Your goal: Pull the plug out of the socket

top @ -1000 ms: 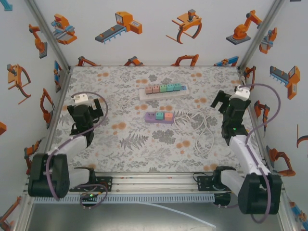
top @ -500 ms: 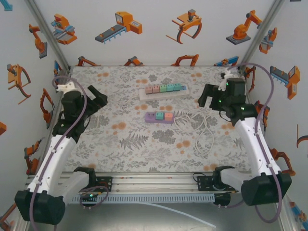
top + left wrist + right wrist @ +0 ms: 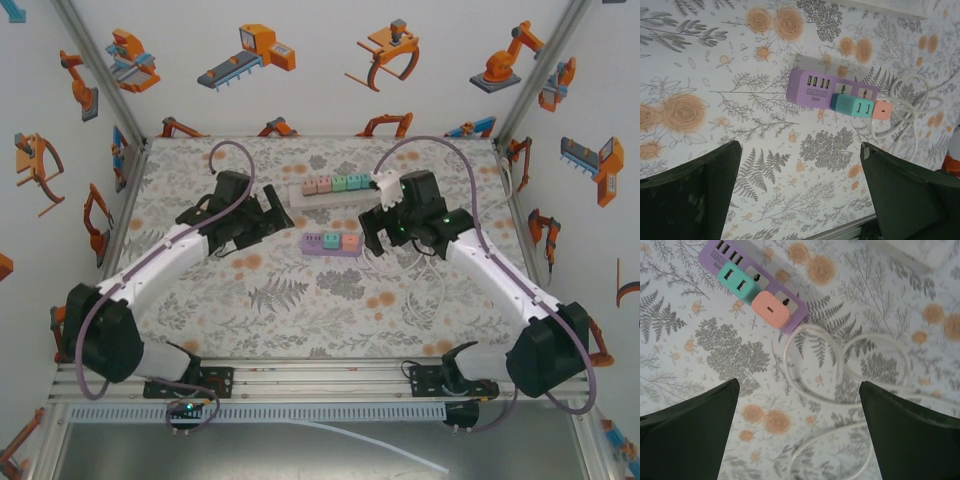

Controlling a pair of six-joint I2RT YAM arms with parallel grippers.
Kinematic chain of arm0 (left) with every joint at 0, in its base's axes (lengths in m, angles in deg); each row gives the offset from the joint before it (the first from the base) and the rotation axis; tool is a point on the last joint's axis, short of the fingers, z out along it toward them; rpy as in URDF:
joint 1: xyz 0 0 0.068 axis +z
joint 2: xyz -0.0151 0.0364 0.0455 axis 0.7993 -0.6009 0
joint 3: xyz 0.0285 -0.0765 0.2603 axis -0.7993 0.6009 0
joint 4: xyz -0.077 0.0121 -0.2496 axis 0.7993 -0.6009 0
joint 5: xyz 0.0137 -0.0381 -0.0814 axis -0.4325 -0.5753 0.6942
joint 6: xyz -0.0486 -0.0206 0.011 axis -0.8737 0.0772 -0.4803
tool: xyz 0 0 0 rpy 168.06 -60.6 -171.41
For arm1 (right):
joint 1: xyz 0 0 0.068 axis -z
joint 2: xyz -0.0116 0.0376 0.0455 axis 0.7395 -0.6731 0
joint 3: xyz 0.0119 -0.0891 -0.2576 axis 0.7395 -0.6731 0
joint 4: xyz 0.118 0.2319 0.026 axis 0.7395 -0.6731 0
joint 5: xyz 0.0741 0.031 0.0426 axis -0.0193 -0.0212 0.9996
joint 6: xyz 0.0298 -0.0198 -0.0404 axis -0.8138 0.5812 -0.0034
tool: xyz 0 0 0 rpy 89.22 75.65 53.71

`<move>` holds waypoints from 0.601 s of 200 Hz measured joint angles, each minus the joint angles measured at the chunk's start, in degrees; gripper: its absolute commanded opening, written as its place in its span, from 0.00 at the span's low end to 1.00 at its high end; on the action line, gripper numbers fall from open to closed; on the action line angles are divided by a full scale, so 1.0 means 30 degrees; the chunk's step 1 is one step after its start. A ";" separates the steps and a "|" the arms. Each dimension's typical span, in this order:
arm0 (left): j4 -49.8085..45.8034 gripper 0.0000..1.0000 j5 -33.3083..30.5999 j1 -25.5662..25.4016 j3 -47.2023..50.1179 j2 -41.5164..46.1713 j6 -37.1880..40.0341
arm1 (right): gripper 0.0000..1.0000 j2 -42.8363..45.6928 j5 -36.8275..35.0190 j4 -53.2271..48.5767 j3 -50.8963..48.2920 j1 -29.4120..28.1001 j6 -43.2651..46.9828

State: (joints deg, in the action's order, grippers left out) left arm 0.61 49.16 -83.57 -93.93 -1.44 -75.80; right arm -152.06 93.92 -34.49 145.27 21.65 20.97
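Moved: both arms have swung in from the side walls to the middle of the desk (image 3: 300,310), one on each side of the purple strip (image 3: 331,243).
Left end effector (image 3: 264,210): jaws wide apart and empty, hanging just left of the purple strip and touching nothing.
Right end effector (image 3: 376,232): jaws wide apart and empty, just right of the purple strip, over the cable (image 3: 412,262).
Purple strip: lies flat mid-desk and holds the teal plug (image 3: 852,106) and the orange plug (image 3: 882,109), seated side by side with the orange one at the cable end.
White strip (image 3: 340,190): behind the purple strip, apart from it, with a row of coloured plugs in it.
Cable: white loops on the desk to the right of the purple strip.
Room: bare desk in front of the purple strip down to the near edge; the walls are well apart from both end effectors.
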 measured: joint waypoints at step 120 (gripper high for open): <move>0.0430 0.71 0.2069 -0.0459 -0.4167 -0.8284 -0.0146 | 0.62 -0.6900 0.6251 0.3723 0.0634 -0.0015 0.9996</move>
State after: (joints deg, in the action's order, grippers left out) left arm 1.90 55.36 -84.94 -106.44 -26.29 -76.24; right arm -172.76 112.67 -23.32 147.17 21.60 50.96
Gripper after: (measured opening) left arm 0.725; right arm 0.670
